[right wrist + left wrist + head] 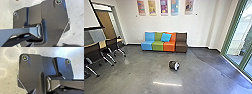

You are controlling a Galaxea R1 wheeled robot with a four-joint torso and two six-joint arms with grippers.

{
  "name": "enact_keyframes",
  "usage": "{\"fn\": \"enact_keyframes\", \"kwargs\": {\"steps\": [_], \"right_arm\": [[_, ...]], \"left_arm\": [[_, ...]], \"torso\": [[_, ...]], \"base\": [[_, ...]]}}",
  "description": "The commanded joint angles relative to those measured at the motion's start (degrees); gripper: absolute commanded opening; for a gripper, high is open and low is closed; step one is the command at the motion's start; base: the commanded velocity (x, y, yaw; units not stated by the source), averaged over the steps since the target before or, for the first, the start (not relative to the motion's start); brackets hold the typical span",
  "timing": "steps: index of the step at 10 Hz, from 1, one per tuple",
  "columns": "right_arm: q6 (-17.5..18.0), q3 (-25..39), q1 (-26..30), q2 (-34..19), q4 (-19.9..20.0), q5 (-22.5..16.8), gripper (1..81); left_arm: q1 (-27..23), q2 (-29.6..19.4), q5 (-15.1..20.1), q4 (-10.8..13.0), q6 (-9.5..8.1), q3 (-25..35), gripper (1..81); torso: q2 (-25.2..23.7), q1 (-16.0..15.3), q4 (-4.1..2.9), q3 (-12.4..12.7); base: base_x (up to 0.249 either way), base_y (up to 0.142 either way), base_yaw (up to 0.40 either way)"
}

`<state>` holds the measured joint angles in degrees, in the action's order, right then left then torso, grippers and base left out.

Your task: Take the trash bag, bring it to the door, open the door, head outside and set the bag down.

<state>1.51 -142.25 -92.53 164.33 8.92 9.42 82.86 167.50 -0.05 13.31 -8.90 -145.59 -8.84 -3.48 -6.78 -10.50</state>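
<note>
A small black trash bag (173,65) with a white patch on its right side lies on the open floor in the head view, a little right of the middle. At the right edge of that view stands a glass door or window wall (240,42) with green frames; which part of it opens I cannot tell. No arm of mine reaches the bag.
A row of blue, green, orange and brown seats (158,46) stands against the far wall beyond the bag. Dark chairs (111,47) on metal legs are at the left, near a brown door (106,23). Grey floor (139,75) lies around the bag.
</note>
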Motion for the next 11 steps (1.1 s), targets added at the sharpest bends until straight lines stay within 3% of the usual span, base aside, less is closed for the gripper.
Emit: {"fn": "enact_keyframes", "kwargs": {"steps": [1, 11], "right_arm": [[-0.2, 0.3, 1.7, 0.0, -0.2, -3.5, 81.1], [-0.2, -0.4, 1.5, 0.0, -0.3, -3.2, 81.1]], "left_arm": [[-2.8, -0.2, 2.9, 0.5, 0.2, 0.2, 81.1], [-2.7, -0.2, 2.9, 0.5, 0.2, 0.2, 81.1]], "torso": [[0.0, 0.0, 0.0, 0.0], [0.0, 0.0, 0.0, 0.0]], "base": [[0.179, 0.0, 0.0], [0.181, 0.0, 0.0]]}}
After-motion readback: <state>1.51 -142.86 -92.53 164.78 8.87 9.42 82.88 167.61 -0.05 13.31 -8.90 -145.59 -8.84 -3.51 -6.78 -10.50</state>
